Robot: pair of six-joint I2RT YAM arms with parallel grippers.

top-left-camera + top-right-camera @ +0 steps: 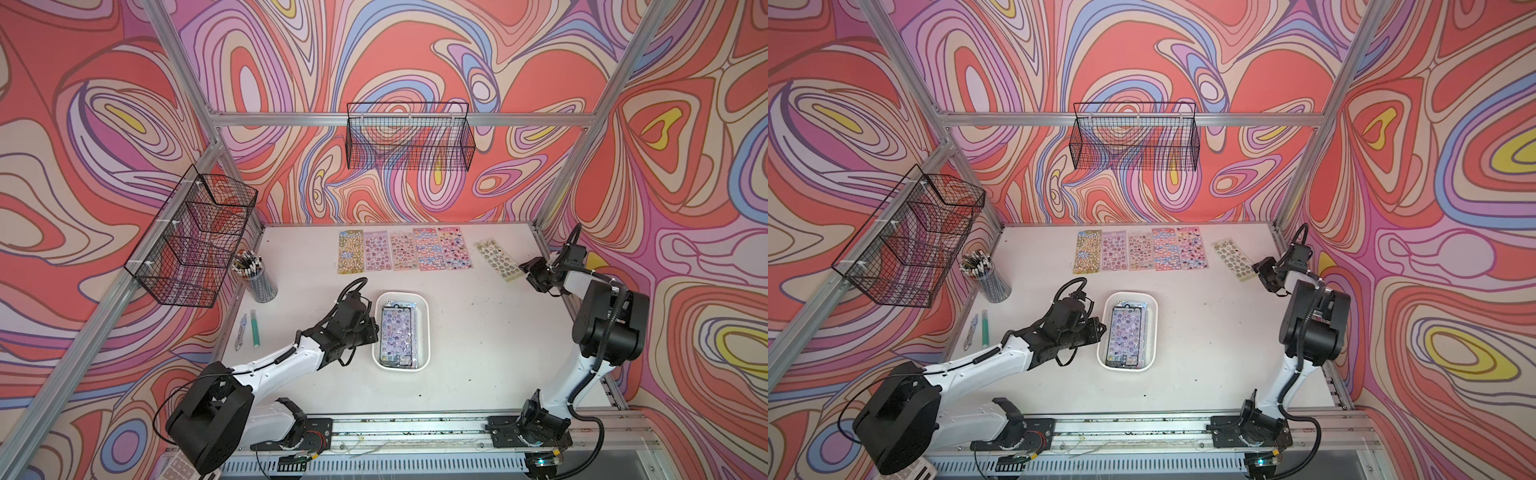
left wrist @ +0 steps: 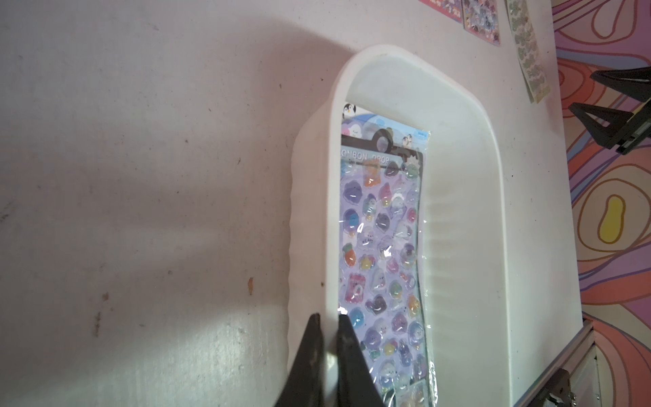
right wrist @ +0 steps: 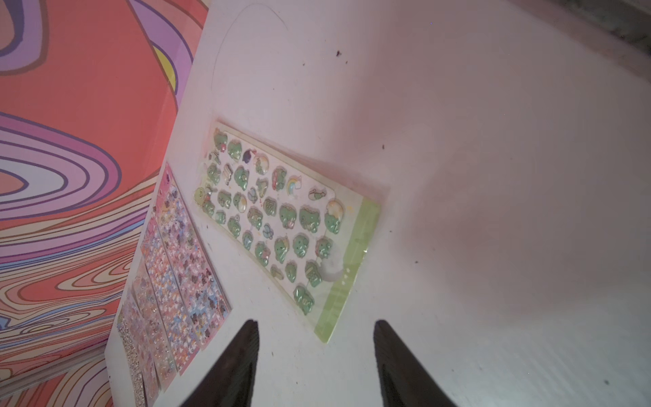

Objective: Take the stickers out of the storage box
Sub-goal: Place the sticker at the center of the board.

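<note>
The white storage box [image 1: 424,328] [image 1: 1154,328] [image 2: 458,105] sits mid-table in both top views. A stack of stickers [image 1: 397,337] [image 1: 1125,338] [image 2: 380,246] lies in it, a lilac black-edged sheet on top. My left gripper [image 1: 376,332] [image 1: 1102,328] [image 2: 329,319] is shut on the box's left wall, one finger outside and one inside. Several sticker sheets [image 1: 405,249] [image 1: 1142,249] [image 3: 176,275] lie in a row at the back. A yellow-green sheet [image 1: 496,257] [image 1: 1233,257] [image 3: 281,225] lies slanted at the back right. My right gripper [image 1: 525,268] [image 1: 1259,268] [image 3: 315,322] hangs open just off its near end, holding nothing.
A cup of pencils [image 1: 257,276] stands at the table's left, with a green pen [image 1: 253,328] and a small cutter [image 1: 240,332] lying nearer. Black wire baskets hang on the left frame [image 1: 195,237] and the back rail [image 1: 409,137].
</note>
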